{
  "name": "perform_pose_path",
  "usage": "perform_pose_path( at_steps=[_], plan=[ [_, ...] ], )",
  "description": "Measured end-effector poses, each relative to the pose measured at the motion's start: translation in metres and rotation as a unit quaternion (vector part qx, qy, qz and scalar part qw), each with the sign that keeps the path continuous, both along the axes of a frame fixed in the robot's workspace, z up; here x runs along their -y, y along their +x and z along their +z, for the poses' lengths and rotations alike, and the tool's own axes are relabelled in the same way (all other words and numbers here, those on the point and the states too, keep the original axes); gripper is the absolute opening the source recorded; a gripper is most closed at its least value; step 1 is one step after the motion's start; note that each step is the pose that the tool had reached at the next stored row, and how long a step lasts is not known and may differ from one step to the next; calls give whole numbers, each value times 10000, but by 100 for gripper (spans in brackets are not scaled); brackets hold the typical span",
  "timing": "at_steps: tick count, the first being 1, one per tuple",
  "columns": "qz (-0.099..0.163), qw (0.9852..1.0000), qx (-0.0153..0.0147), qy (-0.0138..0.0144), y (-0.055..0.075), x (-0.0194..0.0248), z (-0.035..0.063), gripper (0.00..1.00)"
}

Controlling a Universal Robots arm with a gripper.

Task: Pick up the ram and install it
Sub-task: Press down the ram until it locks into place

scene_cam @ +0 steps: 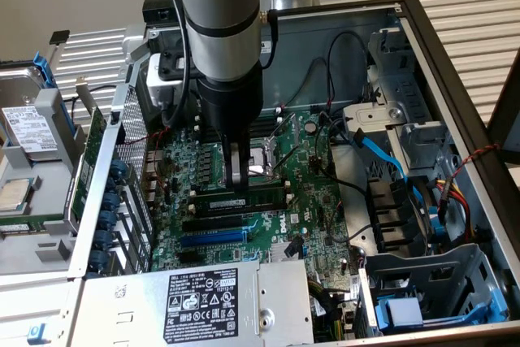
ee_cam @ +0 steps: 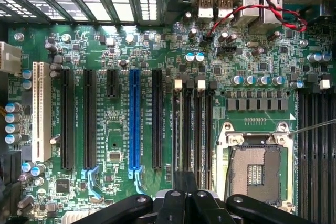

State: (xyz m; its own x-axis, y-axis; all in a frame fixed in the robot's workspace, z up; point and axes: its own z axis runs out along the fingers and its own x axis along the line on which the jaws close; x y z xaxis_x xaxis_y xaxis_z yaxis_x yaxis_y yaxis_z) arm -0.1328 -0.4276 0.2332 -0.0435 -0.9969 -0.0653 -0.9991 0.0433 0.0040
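The ram (scene_cam: 244,201), a long narrow stick with a pale label, stands on edge in one of the black memory slots (scene_cam: 240,209) of the green motherboard (scene_cam: 317,201) inside the open computer case. My gripper (scene_cam: 238,176) hangs straight down over the stick's middle, shut, with its fingertips at the top edge. Whether they touch it I cannot tell. In the wrist view the gripper (ee_cam: 185,182) is shut over the row of black memory slots (ee_cam: 197,129), with nothing between its fingers.
The CPU socket (scene_cam: 264,164) (ee_cam: 257,171) lies just beyond the memory slots. A blue expansion slot (ee_cam: 135,124) and black slots sit beside them. The power supply (scene_cam: 195,298), a blue cable (scene_cam: 382,156) and the drive cages (scene_cam: 422,282) crowd the case. A hard drive (scene_cam: 24,123) lies outside.
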Motion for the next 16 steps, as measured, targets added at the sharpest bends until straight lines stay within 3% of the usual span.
perform_pose_path(
  at_steps=[16],
  plan=[
    [18,10000,0,0,-3,-1,-29,11]
  ],
)
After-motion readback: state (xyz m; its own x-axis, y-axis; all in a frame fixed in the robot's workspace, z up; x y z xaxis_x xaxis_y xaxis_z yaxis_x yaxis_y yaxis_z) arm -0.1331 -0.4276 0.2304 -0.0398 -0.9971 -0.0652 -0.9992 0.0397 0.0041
